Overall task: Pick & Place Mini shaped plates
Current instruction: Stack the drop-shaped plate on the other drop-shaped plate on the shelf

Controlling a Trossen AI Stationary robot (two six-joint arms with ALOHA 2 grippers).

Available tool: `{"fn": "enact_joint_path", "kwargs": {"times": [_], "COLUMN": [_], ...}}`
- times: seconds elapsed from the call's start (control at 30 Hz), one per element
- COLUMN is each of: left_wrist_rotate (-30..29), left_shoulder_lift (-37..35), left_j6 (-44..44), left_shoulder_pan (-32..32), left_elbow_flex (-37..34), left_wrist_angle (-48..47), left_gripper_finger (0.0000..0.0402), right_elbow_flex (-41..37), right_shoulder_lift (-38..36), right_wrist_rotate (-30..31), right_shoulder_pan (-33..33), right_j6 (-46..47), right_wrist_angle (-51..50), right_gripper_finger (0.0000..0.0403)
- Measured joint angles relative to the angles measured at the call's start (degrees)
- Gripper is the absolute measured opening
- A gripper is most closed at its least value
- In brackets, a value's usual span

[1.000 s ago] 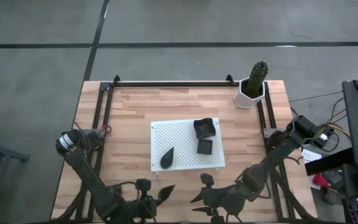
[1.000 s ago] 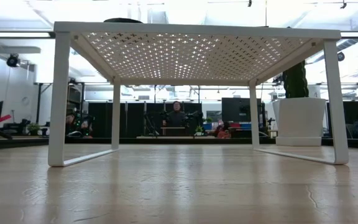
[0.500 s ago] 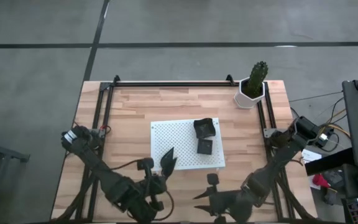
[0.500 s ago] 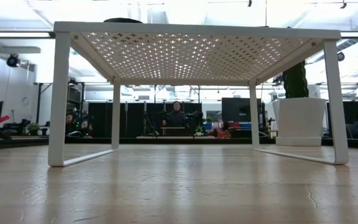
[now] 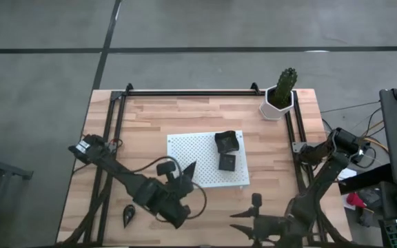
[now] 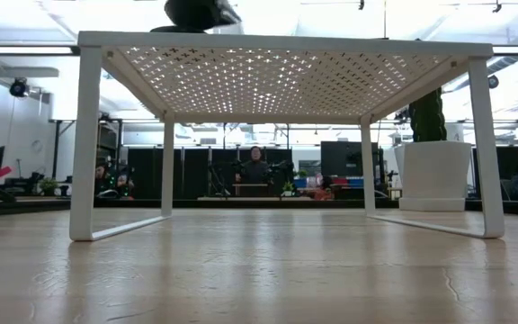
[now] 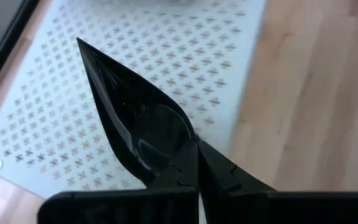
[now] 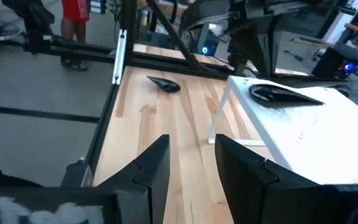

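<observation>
1. Over the near left corner of the white board full of little holes (image 5: 207,160), the left gripper (image 5: 182,180) hangs with its fingers pinched tight on the round end of a small black leaf-shaped plate (image 7: 132,118).
2. From the left wrist view, the plate's pointy tip sticks out over the board, and the plate looks tilted, not flat.
3. Two small black square plates sit on the board's right half. One with raised edges (image 5: 227,141) is nearer the back. A smaller one (image 5: 227,162) is just in front of it.
4. Another small black leaf-shaped plate (image 5: 128,215) lies on the light wooden table (image 5: 143,124), near the front left, well apart from the board.
5. At the front of the table the right gripper (image 8: 191,165) is up in the air, with its fingers spread wide and nothing between them.
6. A white pot with a green cactus (image 5: 280,96) stands at the back right corner, far from the work.
7. The job looks like putting the leaf plate on the board. To do it well, the left gripper should lower it slowly onto a bare spot, level it so it lies flat, keep clear of the square plates, and let go only when it rests.
</observation>
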Motion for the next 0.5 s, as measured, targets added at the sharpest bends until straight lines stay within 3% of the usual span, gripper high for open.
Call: {"fn": "enact_joint_path", "kwargs": {"times": [0.27, 0.5], "left_wrist_rotate": [2.2, 2.4], "left_shoulder_lift": [0.0, 0.0], "left_j6": [-1.8, -2.6], "left_shoulder_pan": [2.8, 3.2], "left_elbow_flex": [-0.1, -0.2], "left_wrist_angle": [-4.0, -4.1], "left_gripper_finger": [0.0000, 0.0000], "right_elbow_flex": [-10.9, -18.2], "right_shoulder_lift": [-6.4, -11.5], "right_wrist_rotate": [0.0, 0.0], "right_shoulder_pan": [0.7, 1.2], "right_j6": [-0.7, -1.9], "right_wrist_angle": [11.9, 16.1], "right_gripper_finger": [0.0123, 0.0123]}}
